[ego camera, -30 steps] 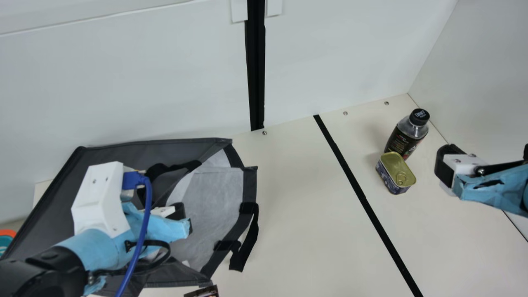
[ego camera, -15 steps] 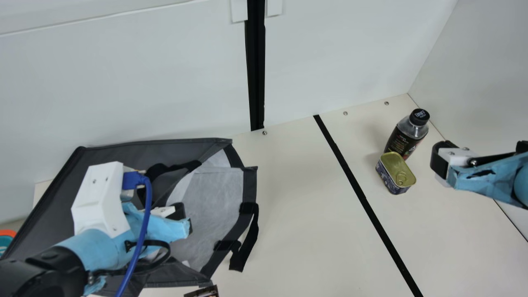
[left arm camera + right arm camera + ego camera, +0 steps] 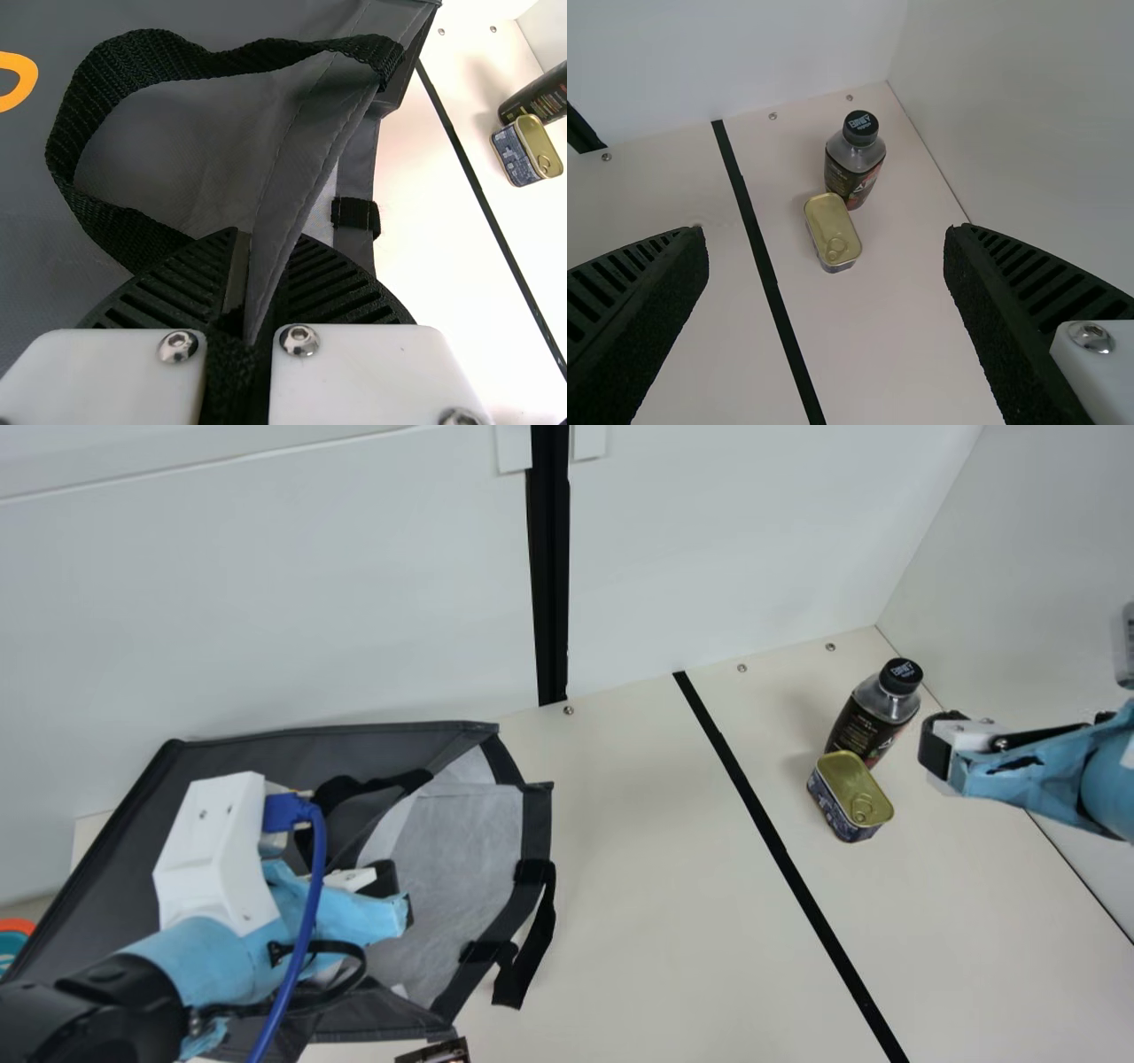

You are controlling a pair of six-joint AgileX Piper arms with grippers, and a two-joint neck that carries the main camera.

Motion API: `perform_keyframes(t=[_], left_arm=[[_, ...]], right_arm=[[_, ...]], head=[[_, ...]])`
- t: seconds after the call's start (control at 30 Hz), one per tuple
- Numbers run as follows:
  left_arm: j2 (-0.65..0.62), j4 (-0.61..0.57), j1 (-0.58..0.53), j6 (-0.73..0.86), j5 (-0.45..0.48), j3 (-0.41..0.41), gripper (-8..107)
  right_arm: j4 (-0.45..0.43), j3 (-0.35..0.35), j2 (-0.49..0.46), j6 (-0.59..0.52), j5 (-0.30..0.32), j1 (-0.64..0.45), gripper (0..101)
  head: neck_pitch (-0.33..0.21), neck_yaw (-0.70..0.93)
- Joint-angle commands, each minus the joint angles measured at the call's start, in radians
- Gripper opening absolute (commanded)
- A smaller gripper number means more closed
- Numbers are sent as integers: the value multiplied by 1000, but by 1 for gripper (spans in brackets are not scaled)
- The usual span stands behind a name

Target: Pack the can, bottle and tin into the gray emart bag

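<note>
In the main view, the right end effector (image 3: 941,746) has drifted over the last second, leftward and a little up the picture, so it now hangs nearer the bottle (image 3: 866,731) and tin (image 3: 850,793). Those two have not shifted: both stand on the tabletop (image 3: 656,886), the bottle upright, the tin just beside it. Whether they touch I cannot tell. The left end effector (image 3: 390,887) has kept its place at the gray bag (image 3: 372,746), whose mouth gapes toward the middle of the tabletop. For the task, this looks like the start of a fetch, with the bag being kept open meanwhile. Where the can is, I cannot tell.

In the left wrist view, the left end effector is closed on the bag, a fold of its edge pinched between the fingers (image 3: 190,279), with a strap (image 3: 155,37) looping up beside them.

In the right wrist view, the right end effector is spread wide and holds nothing; the tin and bottle lie ahead, in line with the gap. The tin seems the easier first pick, though a careless approach could knock the bottle.
</note>
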Motion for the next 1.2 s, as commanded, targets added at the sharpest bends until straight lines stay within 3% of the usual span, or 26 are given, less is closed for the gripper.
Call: perform_keyframes(t=[0.0, 0.67, 1.17], left_arm=[[0, 0, 0, 0, 0, 0, 10], [0, 0, 0, 0, 0, 0, 10], [0, 0, 0, 0, 0, 0, 10]], right_arm=[[-2, 0, 11, -2, -7, -3, 91], [-43, -56, 187, 20, -79, 12, 91], [9, -152, 349, 6, -68, -21, 91]], head=[[-23, -1], [-23, -1], [-23, -1]])
